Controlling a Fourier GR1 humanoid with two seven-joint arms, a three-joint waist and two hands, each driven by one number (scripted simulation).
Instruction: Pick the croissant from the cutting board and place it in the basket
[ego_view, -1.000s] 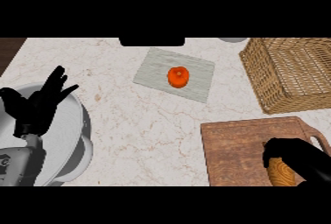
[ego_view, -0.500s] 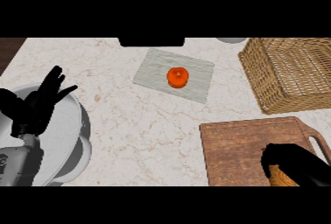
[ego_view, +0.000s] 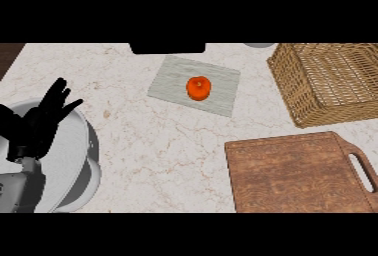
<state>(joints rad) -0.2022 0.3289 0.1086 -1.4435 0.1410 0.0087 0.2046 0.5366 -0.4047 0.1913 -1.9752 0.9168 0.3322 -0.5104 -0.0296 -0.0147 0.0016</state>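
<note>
No croissant shows on the brown wooden cutting board, below the woven wicker basket. The black left hand, far left of the board, rests open, holding nothing.

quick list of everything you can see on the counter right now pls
counter: one, pale marbled stone, fills the view
basket: one, tan wicker, upper right
cutting board: one, brown wood with a handle slot, lower right; nothing shows on it
cloth: one, light grey, top centre
round fruit or vegetable: one, orange-red, on the cloth
bowl: one, grey-white, lower left
dark object: one, black, top edge, cut off
pale round thing: one, grey, top edge, mostly cut off
left hand: black, open, fingers up, over the bowl
right hand: not in view
</note>
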